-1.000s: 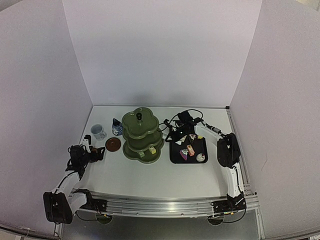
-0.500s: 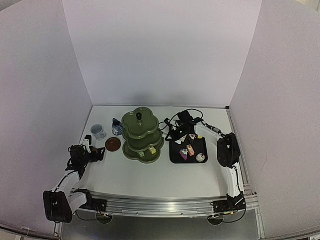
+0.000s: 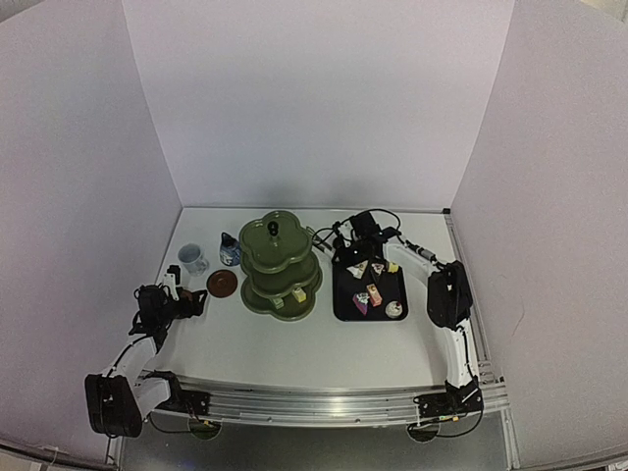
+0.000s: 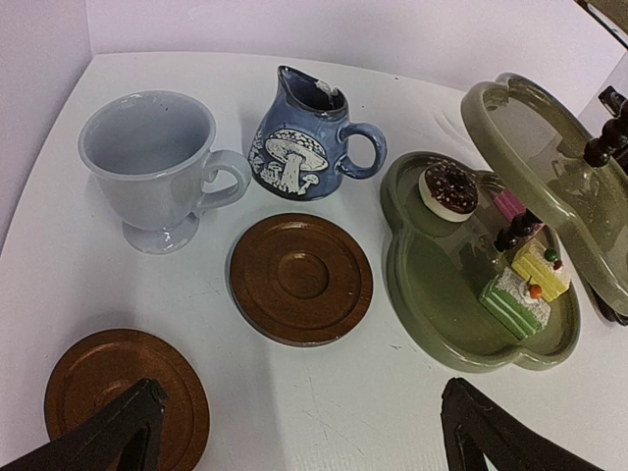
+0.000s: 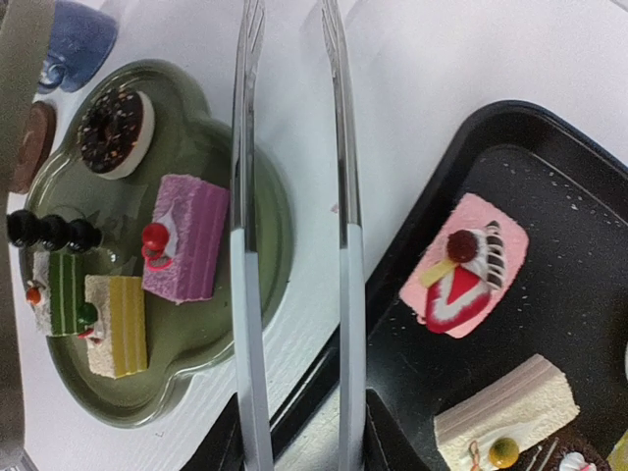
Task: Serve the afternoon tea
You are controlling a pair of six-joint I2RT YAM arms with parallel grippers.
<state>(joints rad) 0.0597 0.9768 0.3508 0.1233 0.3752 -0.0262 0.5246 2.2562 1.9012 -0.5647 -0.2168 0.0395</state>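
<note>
Drawing back from the green stand, our right gripper clamps the metal tongs, tips apart and empty over the white table. Our left gripper gapes wide, holding nothing, beside a coaster, near mug and pot. Four cakes sit on the stand's bottom tier.

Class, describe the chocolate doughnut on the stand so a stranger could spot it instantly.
Start at the dark green three-tier stand and look at its bottom tier. The doughnut lies on the lobe nearest the blue mushroom jug. It alone is round with dark sprinkled icing; its neighbours are rectangular slices in pink, yellow and green.
</note>
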